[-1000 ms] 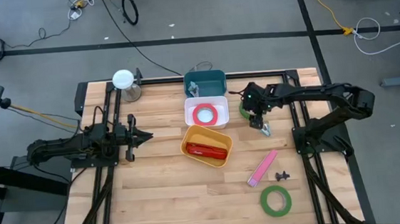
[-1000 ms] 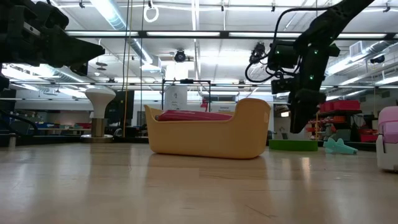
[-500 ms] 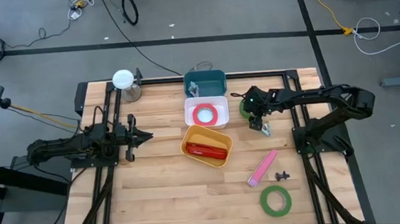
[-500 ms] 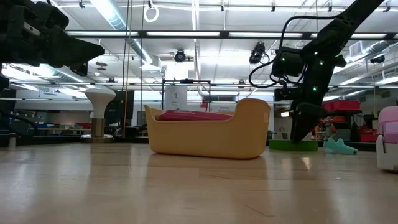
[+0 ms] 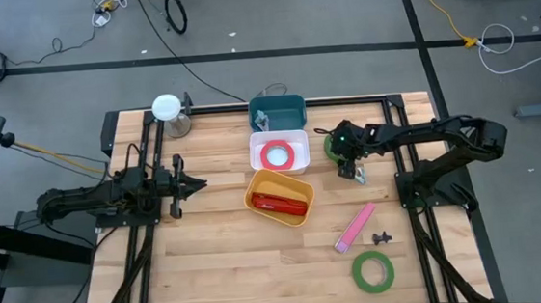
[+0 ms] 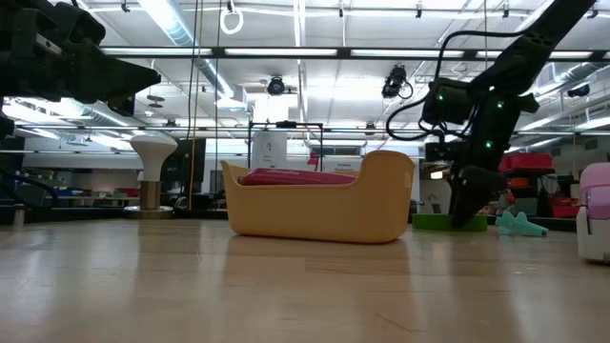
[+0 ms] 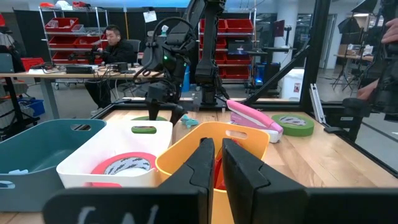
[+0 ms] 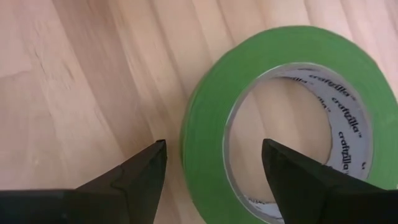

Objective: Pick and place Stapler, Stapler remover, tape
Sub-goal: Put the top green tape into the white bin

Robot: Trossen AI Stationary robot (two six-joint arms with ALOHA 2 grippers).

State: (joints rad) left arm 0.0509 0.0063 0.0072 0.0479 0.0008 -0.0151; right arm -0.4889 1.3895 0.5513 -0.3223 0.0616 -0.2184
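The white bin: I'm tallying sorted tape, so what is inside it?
The white bin holds one red tape roll lying flat. Its open centre shows only white bin floor. Anything under the ring itself is covered.

I'm seeing 2 green tape rolls [image 5: 372,271] — the nearer one [image 8: 292,118] with a white printed core. A red roll [image 5: 278,155] sits in my white bin [image 5: 256,149], something red in the yellow bin [image 5: 254,190], a teal bin [image 5: 291,105] behind — plus a pink stapler [image 5: 355,227] on pale striped wood [image 5: 231,261].
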